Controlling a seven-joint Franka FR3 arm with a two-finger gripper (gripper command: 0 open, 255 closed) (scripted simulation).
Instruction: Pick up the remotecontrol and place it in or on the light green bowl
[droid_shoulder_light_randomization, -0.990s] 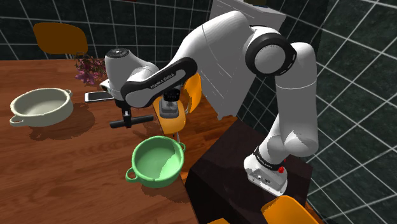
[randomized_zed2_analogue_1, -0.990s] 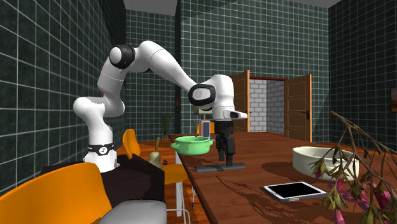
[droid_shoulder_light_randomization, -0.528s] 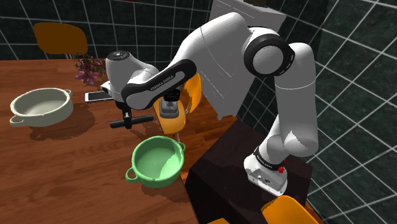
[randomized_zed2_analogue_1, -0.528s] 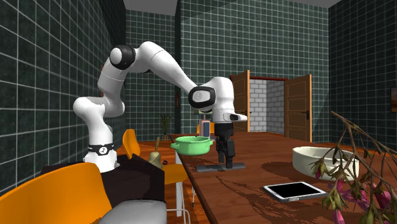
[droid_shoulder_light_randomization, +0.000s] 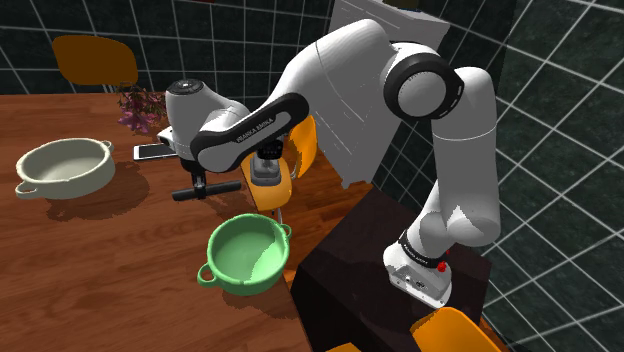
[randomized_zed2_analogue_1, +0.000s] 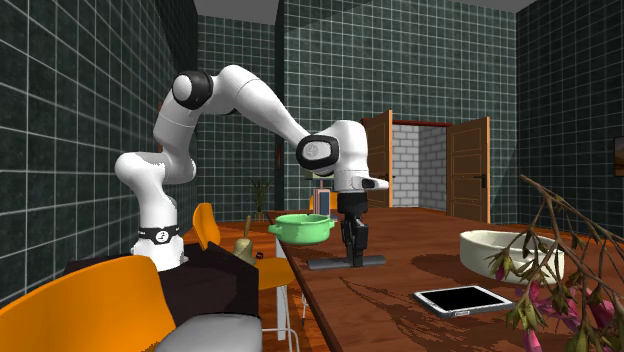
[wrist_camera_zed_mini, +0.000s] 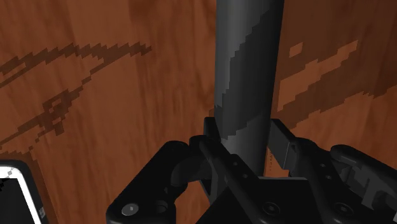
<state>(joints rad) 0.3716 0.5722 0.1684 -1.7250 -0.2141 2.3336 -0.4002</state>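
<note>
The gripper (wrist_camera_zed_mini: 245, 127) is covering the middle of the dark remote control (wrist_camera_zed_mini: 248, 63), whose far end is running out of the wrist view. A white-edged phone (wrist_camera_zed_mini: 11, 191) is being cut off at that view's corner. In the shoulder view the forearm is hiding much of the hand above the fingers. The remote control (droid_shoulder_light_randomization: 225, 186) is lying flat on the wooden table (droid_shoulder_light_randomization: 100, 260), well apart from the light green bowl (droid_shoulder_light_randomization: 245, 250). Compared with half a second ago, the fingers are standing narrower, now pinching the remote control's sides, while it is resting where it was.
</note>
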